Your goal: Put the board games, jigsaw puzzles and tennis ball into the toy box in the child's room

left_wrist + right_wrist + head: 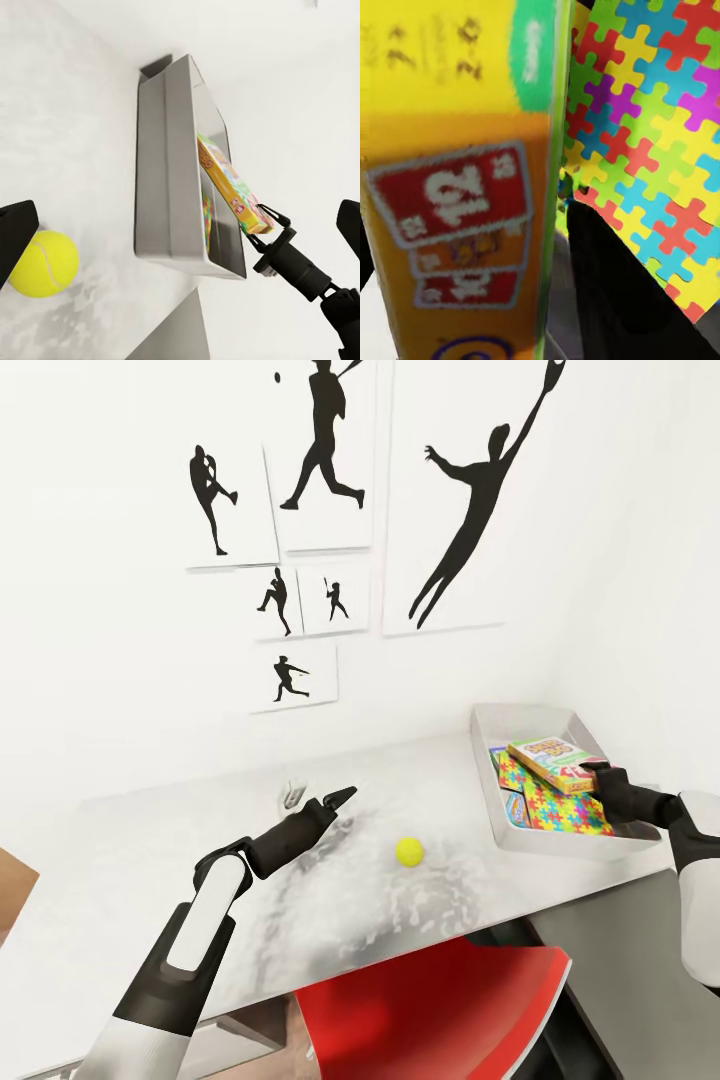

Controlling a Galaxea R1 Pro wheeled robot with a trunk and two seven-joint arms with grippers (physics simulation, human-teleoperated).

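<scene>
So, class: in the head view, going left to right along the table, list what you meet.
Left claw → tennis ball → toy box → board game → right claw, shut on the board game's edge.

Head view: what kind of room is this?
Likely a child's bedroom or playroom: baseball silhouette posters on the wall, a tray holding puzzle and game boxes, and a tennis ball on the table.
</scene>
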